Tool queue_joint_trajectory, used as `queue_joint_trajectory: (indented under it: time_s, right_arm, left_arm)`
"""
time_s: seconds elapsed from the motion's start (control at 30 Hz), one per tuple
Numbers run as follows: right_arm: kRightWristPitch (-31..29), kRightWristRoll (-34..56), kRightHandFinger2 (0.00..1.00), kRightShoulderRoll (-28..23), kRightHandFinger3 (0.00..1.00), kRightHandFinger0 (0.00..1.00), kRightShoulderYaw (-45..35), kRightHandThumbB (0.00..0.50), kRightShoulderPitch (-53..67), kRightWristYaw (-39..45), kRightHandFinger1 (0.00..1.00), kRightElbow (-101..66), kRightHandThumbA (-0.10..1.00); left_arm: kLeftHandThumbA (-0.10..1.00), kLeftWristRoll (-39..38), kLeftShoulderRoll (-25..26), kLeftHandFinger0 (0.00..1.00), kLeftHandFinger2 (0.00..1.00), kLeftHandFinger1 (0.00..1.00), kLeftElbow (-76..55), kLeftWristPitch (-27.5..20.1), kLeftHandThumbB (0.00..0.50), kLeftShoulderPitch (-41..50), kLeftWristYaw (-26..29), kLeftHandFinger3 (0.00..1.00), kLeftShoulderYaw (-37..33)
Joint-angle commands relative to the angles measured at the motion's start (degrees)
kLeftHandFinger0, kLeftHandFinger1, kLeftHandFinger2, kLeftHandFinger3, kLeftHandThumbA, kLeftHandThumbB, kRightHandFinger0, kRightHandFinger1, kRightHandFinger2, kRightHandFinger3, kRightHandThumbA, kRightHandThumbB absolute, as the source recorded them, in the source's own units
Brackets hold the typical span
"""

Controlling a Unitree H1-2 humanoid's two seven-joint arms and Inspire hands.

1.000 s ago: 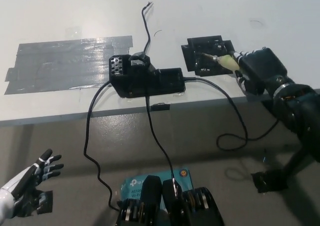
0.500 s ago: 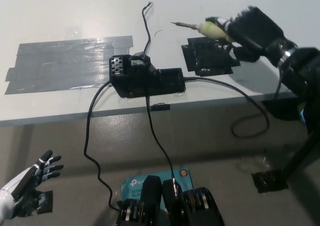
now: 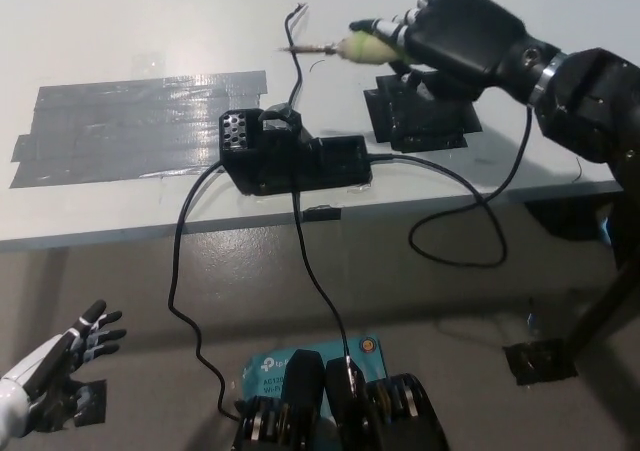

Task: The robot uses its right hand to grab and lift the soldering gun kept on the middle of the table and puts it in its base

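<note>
My black right hand [image 3: 462, 39] is shut on the soldering gun [image 3: 352, 47], a pale yellow-green handle with a thin metal tip pointing left. It hangs above the white table [image 3: 150, 31], up and to the right of the black base station [image 3: 290, 156], which has a perforated holder at its left end. The gun's black cord [image 3: 480, 206] loops down off the table edge and back to the base. My white left hand [image 3: 55, 366] rests open at the lower left, below the table.
A black taped patch [image 3: 420, 116] lies under my right hand. Wide grey tape [image 3: 130, 126] covers the table's left part. Black cables [image 3: 190, 301] hang from the base over the front edge.
My right hand has lifted the soldering gun off the black patch and carried it up and to the left, towards the base. The cord has followed. The left hand has not moved.
</note>
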Motion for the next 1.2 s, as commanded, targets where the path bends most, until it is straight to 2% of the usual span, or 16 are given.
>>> queue_joint_trajectory:
  time_s: [0.0, 0.07, 0.2, 0.33, 0.37, 0.4, 0.47, 0.67, 0.73, 0.77, 0.9, 0.97, 1.07, 1.1, 1.13, 1.17]
  right_arm:
    - [-1.28, 1.33, 0.01, -0.91, 0.19, 0.00, 0.36, 0.267, -3.71, -0.30, 0.00, -2.49, -0.10]
    - [-1.28, 1.14, 0.00, -1.15, 0.32, 0.00, 0.77, 0.302, -3.26, -1.01, 0.00, -2.62, -0.10]
    - [-1.28, -1.56, 0.00, -2.10, 0.42, 0.00, 1.83, 0.343, -2.51, -2.63, 0.00, -2.37, -0.10]
    - [-1.28, -2.61, 0.00, -2.70, 0.47, 0.00, 2.35, 0.321, -2.10, -3.35, 0.00, -1.65, -0.10]
    - [-1.28, -1.55, 0.19, -2.83, 0.49, 0.00, 2.91, 0.310, -2.26, -1.86, 0.00, -1.74, -0.10]
    - [-1.28, -0.96, 0.17, -2.75, 0.51, 0.00, 3.26, 0.317, -2.32, -1.70, 0.00, -1.49, -0.10]
    - [-1.28, -0.04, 0.01, -2.72, 0.49, 0.00, 4.29, 0.334, -2.61, -3.04, 0.00, -0.81, -0.10]
    - [-1.28, -1.83, 0.00, -3.13, 0.37, 0.00, 9.87, 0.360, -3.93, -9.19, 0.00, 1.29, -0.09]
    - [-1.28, -3.31, 0.00, -3.40, 0.37, 0.00, 11.81, 0.313, -4.55, -9.69, 0.00, 1.68, -0.08]
    - [-1.28, -4.41, 0.29, -3.53, 0.33, 0.00, 13.87, 0.286, -5.08, -11.57, 0.00, 2.47, -0.10]
    - [-1.28, -1.58, 0.42, -3.49, 0.25, 0.00, 15.88, 0.190, -5.53, -11.05, 0.00, 3.27, -0.10]
    - [-1.28, -1.82, 0.37, -3.11, 0.22, 0.00, 16.37, 0.181, -5.74, -11.90, 0.00, 4.06, -0.10]
    - [-1.28, -1.73, 0.36, -2.45, 0.26, 0.00, 15.20, 0.226, -5.46, -10.53, 0.00, 4.68, -0.10]
    - [-0.97, -2.68, 0.12, -2.14, 0.33, 0.00, 13.73, 0.225, -5.08, -8.73, 0.00, 4.69, -0.10]
    - [-0.08, -4.69, 0.01, -1.80, 0.43, 0.00, 12.09, 0.217, -4.72, -5.87, 0.00, 4.62, -0.10]
    - [0.47, -5.33, 0.00, -1.73, 0.44, 0.00, 11.93, 0.219, -4.73, -4.84, 0.00, 4.54, -0.10]
  left_arm:
    - [1.00, 0.24, 1.10, 1.00, 1.00, 1.00, -1.61, 0.86, 0.162, -0.74, -0.64, 1.00, -0.03]
    - [1.00, 0.33, 1.17, 1.00, 1.00, 1.00, -1.88, 0.76, 0.167, -0.57, -0.57, 1.00, 0.01]
    - [1.00, 0.56, 1.18, 1.00, 1.00, 1.00, -2.10, 0.68, 0.188, -0.44, -0.41, 1.00, 0.05]
    - [1.00, 0.66, 1.29, 1.00, 1.00, 1.00, -2.09, 0.72, 0.207, -0.53, -0.59, 1.00, 0.01]
    - [1.00, 0.74, 1.33, 1.00, 1.00, 1.00, -2.02, 0.77, 0.217, -0.57, -0.63, 1.00, -0.06]
    - [1.00, 1.04, 1.46, 1.00, 1.00, 1.00, -1.86, 0.69, 0.221, -0.64, -0.69, 1.00, -0.26]
    - [1.00, 0.70, 1.29, 1.00, 1.00, 1.00, -1.43, 0.46, 0.214, -0.85, -0.87, 1.00, -0.07]
    - [1.00, 0.97, 1.25, 1.00, 1.00, 1.00, -1.97, 0.88, 0.189, -1.08, -0.77, 1.00, -0.44]
    - [1.00, 0.89, 1.21, 1.00, 1.00, 1.00, -2.29, 0.87, 0.221, -1.04, -0.82, 1.00, -0.34]
    - [1.00, 0.97, 1.26, 1.00, 1.00, 1.00, -2.43, 0.89, 0.225, -1.10, -0.73, 1.00, -0.43]
    - [1.00, 0.87, 1.15, 1.00, 1.00, 1.00, -1.94, 0.89, 0.230, -1.57, -0.92, 1.00, -0.50]
    - [1.00, 1.29, 1.27, 1.00, 1.00, 1.00, -1.91, 0.81, 0.209, -1.67, -0.93, 1.00, -0.79]
    - [1.00, 1.15, 1.11, 1.00, 1.00, 1.00, -2.04, 0.63, 0.224, -1.54, -0.79, 1.00, -0.63]
    - [1.00, 1.15, 1.09, 1.00, 1.00, 1.00, -2.10, 0.78, 0.211, -1.52, -0.72, 1.00, -0.59]
    - [1.00, 1.39, 1.14, 1.00, 1.00, 1.00, -2.19, 0.66, 0.209, -1.48, -0.62, 1.00, -0.68]
    - [1.00, 1.48, 1.15, 1.00, 1.00, 1.00, -2.18, 0.39, 0.209, -1.44, -0.64, 1.00, -0.71]
